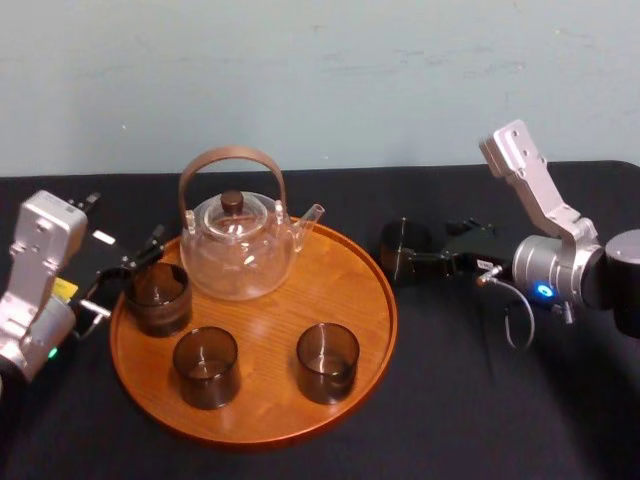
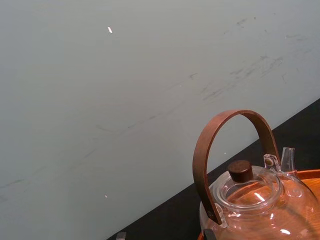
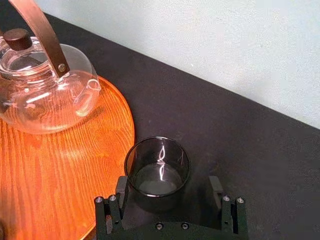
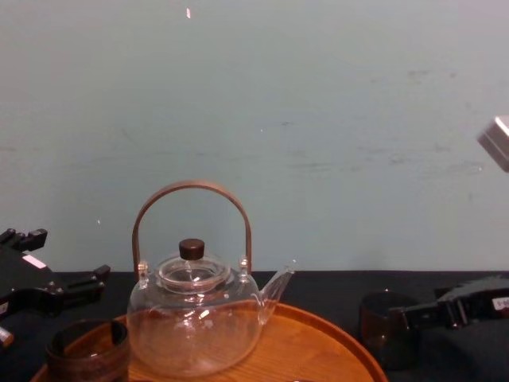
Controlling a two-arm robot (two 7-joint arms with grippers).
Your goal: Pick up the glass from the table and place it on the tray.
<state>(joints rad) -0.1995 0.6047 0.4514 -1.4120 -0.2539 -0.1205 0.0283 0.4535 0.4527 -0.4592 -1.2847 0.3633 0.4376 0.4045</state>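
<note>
Smoked glass (image 3: 157,170) is seen between the right gripper's (image 3: 169,184) spread fingers in the right wrist view, beside the tray (image 3: 60,165); the head view adds the left gripper (image 1: 130,278), likewise spread.

The black table (image 1: 480,420) carries the tray (image 1: 270,315); the glass (image 1: 403,250) stands just beside its rim.

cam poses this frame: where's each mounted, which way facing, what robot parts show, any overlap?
Head: high, facing down on the tray; left gripper and right gripper at the sides.
Chest: low, facing across to the teapot; both grippers at the edges.
Left wrist: tilted up past the teapot at the wall.
Right wrist: over its open fingers, on the glass on the table.
Shared: all four see the teapot.
</note>
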